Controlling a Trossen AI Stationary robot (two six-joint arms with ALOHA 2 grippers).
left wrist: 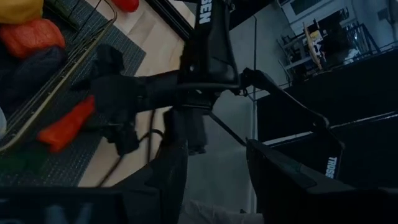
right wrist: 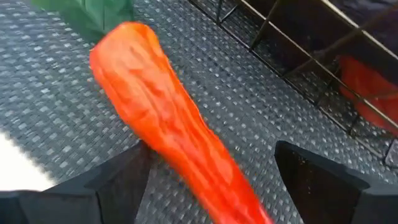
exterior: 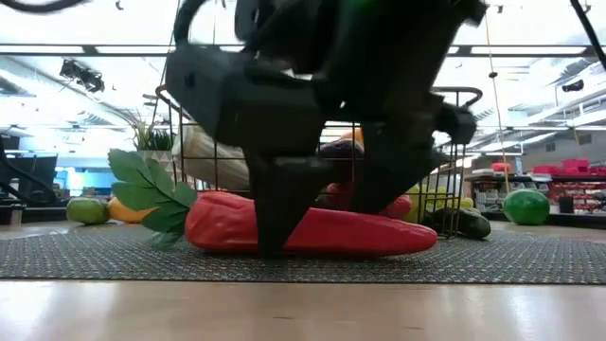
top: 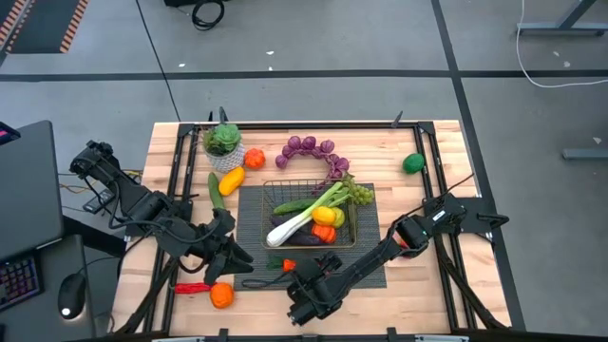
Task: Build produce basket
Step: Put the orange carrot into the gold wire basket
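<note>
Right end effector straddles ridged, tapered carrot.

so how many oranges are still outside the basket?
2: one orange beside the plant pot, one at the table's near-left edge by the red pepper. None seen elsewhere.

right gripper low at the table's near edge, fingers spread wide, left gripper waiting nearby

Carrot on mat before basket
</note>
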